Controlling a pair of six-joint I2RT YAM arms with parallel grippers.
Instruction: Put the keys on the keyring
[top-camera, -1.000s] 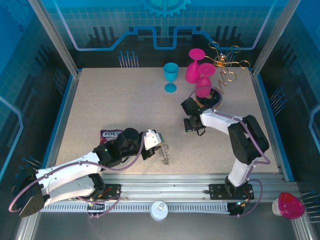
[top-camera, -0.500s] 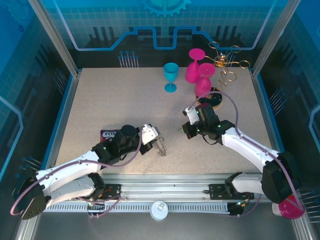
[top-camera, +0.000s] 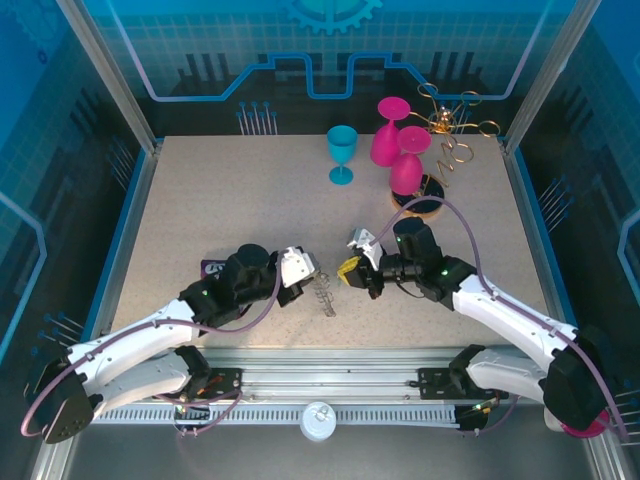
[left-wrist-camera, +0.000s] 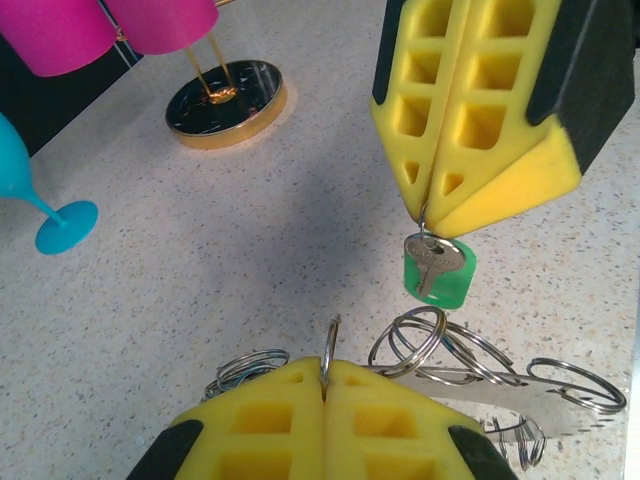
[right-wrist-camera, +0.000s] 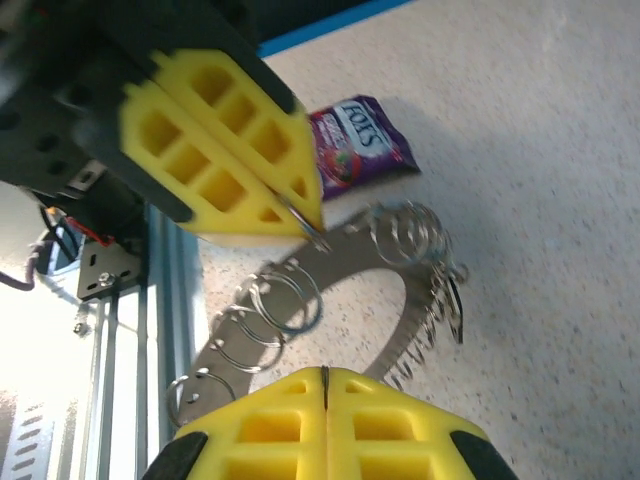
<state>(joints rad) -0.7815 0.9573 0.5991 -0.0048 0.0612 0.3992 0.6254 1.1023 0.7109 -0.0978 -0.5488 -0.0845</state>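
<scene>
Left end effector (left-wrist-camera: 325, 375) is pressed together on a wire loop (left-wrist-camera: 330, 345) of the keyring (right-wrist-camera: 400, 285), which hangs above the worktop (left-wrist-camera: 250, 250). Just above the keyring, the right end effector (left-wrist-camera: 425, 205) pinches the green key (left-wrist-camera: 438, 270), not yet threaded; threading is still to do.

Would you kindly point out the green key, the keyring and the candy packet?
green key (left-wrist-camera: 448, 290): left wrist view, its green head.
keyring (right-wrist-camera: 413, 305): right wrist view, its flat grey band.
candy packet (right-wrist-camera: 360, 150): right wrist view, middle of the wrapper.

Part of keyring (left-wrist-camera: 492, 393) behind left gripper (left-wrist-camera: 325, 372)
</scene>
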